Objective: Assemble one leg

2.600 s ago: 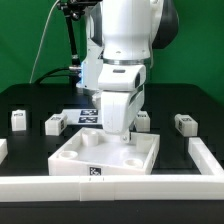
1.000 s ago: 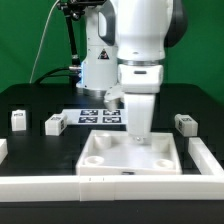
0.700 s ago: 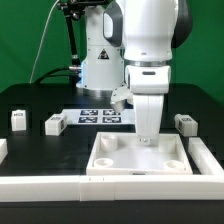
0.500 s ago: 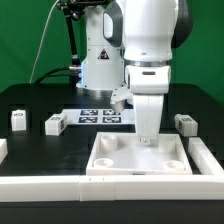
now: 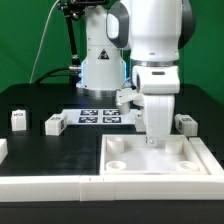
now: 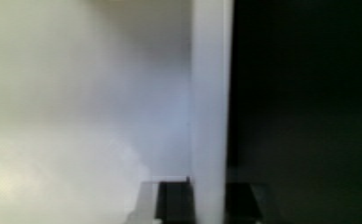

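Note:
The large white square tray (image 5: 130, 166) with round corner sockets lies at the front, toward the exterior view's right. My gripper (image 5: 154, 139) comes straight down on the tray's back wall and is shut on it. In the wrist view the white wall (image 6: 210, 100) runs between my two dark fingers (image 6: 174, 202), with my gripper (image 6: 212, 202) closed across it. Small white legs with tags stand on the black table: two on the exterior view's left (image 5: 18, 118) (image 5: 53, 124) and two on its right (image 5: 185, 124), behind the tray.
The marker board (image 5: 95, 117) lies behind the tray near the arm's base. A white rail (image 5: 50, 187) runs along the table's front edge, and another white rail piece (image 5: 206, 150) stands on the exterior view's right next to the tray.
My gripper has moved toward the exterior view's right, and the tray has slid with it and turned square to the front rail. The legs have not moved.

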`<act>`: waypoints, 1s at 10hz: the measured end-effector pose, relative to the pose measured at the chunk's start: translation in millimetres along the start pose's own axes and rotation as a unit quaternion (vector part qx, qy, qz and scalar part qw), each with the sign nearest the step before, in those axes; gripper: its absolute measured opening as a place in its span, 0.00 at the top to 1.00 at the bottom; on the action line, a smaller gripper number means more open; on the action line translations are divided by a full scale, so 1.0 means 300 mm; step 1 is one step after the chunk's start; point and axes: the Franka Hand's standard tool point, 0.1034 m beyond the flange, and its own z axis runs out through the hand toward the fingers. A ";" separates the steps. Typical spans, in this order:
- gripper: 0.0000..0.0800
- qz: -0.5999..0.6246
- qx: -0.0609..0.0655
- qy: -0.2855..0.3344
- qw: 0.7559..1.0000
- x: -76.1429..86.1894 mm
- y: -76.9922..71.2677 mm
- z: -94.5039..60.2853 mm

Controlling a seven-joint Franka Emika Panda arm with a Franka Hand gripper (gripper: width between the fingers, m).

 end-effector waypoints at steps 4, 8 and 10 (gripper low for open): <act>0.82 0.000 0.001 -0.002 1.000 0.002 0.000 0.001; 0.39 0.000 0.002 -0.002 1.000 0.000 -0.001 0.002; 0.21 0.000 0.002 -0.002 1.000 0.000 -0.001 0.002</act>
